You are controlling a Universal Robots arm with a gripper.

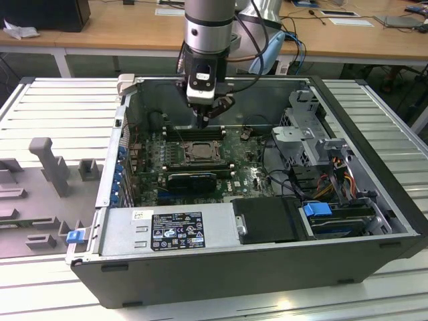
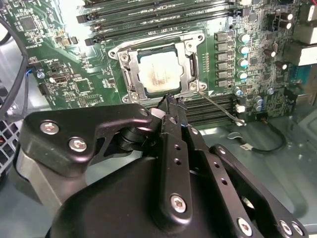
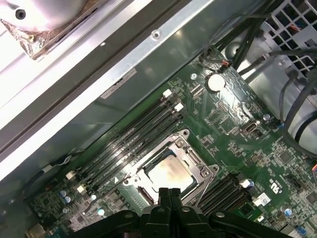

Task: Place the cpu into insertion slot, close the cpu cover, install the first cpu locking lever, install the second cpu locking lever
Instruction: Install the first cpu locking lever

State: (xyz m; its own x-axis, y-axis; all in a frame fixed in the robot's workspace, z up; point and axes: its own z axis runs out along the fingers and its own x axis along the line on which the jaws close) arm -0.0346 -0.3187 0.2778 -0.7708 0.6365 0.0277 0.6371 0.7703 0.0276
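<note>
Cpu [image 2: 158, 72] sits flat in the slot [image 2: 119, 53], its pale metal face up, on the green board [image 2: 74, 84] inside an open computer case [image 1: 267, 267] that lies on a slatted metal tabletop [image 1: 60, 107]. The cover [image 2: 189, 59] lies down over the slot, and the chip's face shows through its square cut-out. In the first wrist view the cpu [image 3: 168, 174] shows the same way, framed by the cover [image 3: 190, 156]. The end effector [image 2: 171, 101] has its fingers pressed together with nothing between them, and its tip hangs just at the slot's edge, beside the cpu. A thin wire lever [image 2: 220, 108] juts out from one corner of the slot, slanting across the nearby memory slots [image 2: 213, 106]. In the exterior view the arm [image 1: 207, 27] reaches straight down into the case, with the end effector [image 1: 204, 122] just above the slot [image 1: 200, 150].
</note>
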